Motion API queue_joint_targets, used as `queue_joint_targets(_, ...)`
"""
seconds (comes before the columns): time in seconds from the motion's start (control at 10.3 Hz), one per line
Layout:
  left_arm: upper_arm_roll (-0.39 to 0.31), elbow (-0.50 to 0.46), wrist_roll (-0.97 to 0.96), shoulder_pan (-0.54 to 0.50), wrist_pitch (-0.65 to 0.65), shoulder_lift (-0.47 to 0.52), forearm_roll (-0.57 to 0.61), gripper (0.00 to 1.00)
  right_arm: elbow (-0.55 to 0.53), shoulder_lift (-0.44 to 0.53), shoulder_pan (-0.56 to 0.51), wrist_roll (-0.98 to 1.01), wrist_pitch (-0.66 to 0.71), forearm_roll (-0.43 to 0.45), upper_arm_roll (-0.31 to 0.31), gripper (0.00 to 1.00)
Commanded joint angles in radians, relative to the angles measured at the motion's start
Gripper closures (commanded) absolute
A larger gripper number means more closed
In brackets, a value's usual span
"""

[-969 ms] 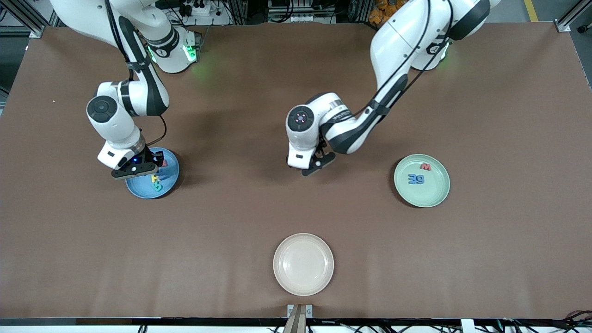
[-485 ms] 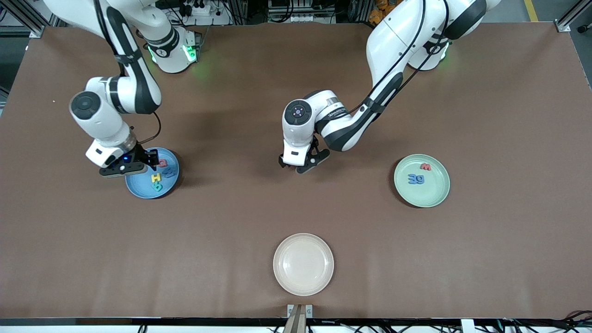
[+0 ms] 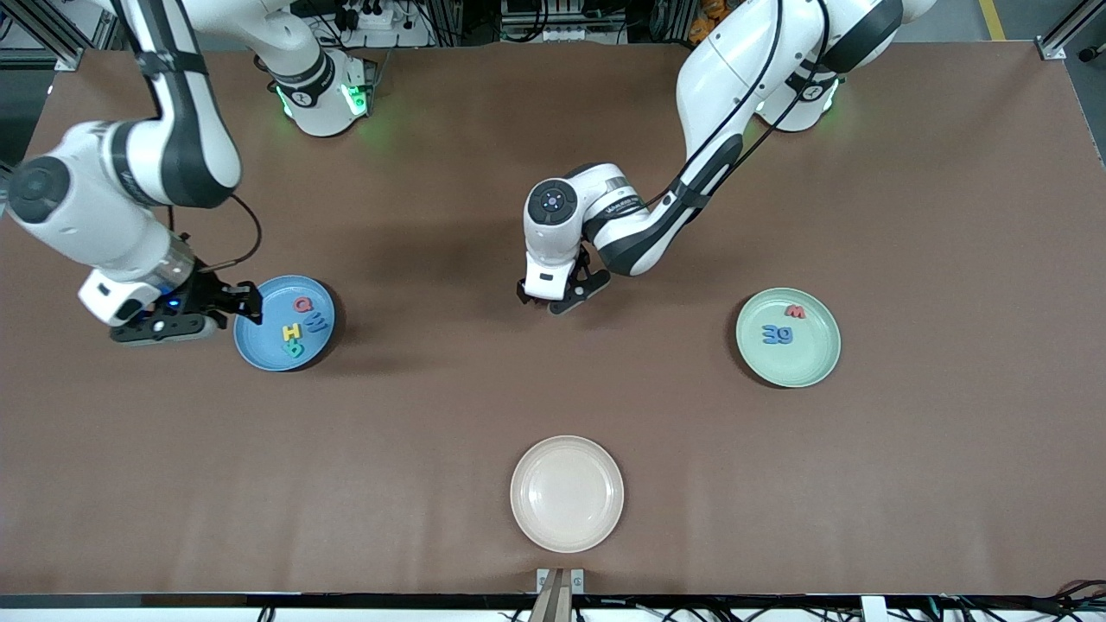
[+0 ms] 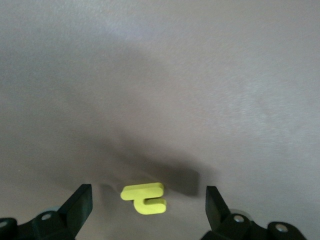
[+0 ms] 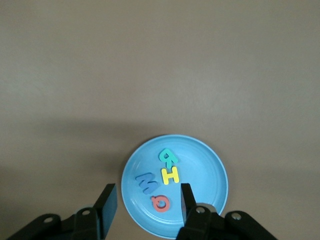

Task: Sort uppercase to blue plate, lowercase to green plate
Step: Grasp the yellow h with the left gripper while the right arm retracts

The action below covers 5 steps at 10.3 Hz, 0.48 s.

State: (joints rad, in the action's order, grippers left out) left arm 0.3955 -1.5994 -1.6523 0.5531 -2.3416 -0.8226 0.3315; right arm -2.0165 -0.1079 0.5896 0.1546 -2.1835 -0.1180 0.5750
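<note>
The right gripper hangs over the edge of the blue plate at the right arm's end of the table; its fingers stand partly apart with nothing between them.

The blue plate holds four letters: a red Q, a yellow H, a teal R and a larger blue W. All four lie flat inside the rim, close together. In the right wrist view the same four lie grouped near the middle of the plate.

At the middle of the table the left gripper is low over the bare brown table. Its fingers stand wide apart and hold nothing. The left wrist view shows a small yellow letter, an n or h, lying flat on the table between the two fingers, touching neither. In the front view this letter is hidden under the gripper.

A cream plate sits nearer the front camera than the left gripper, near the table's edge.

Toward the left arm's end lies the green plate. It holds a red w and, just beside it and nearer the camera, a blue m with a rounded blue letter, like a g or an a, touching or nearly touching it.
</note>
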Motion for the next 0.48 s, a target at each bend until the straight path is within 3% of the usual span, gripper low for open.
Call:
queue_joint_targets(0.0,-0.013,-0.022,-0.029,0.010,-0.021,0.011,-0.005,0.00,0.140,-0.015,-0.054,0.005,0.129,-0.019,-0.029,0.41)
queue_joint_targets(0.19,-0.013,-0.022,-0.050,0.010,-0.025,0.010,-0.005,0.00,0.209,-0.015,-0.129,0.005,0.195,-0.019,-0.099,0.41)
queue_joint_targets(0.39,-0.014,-0.022,-0.104,0.010,-0.042,0.011,-0.005,0.00,0.280,-0.015,-0.247,0.005,0.250,-0.014,-0.212,0.41)
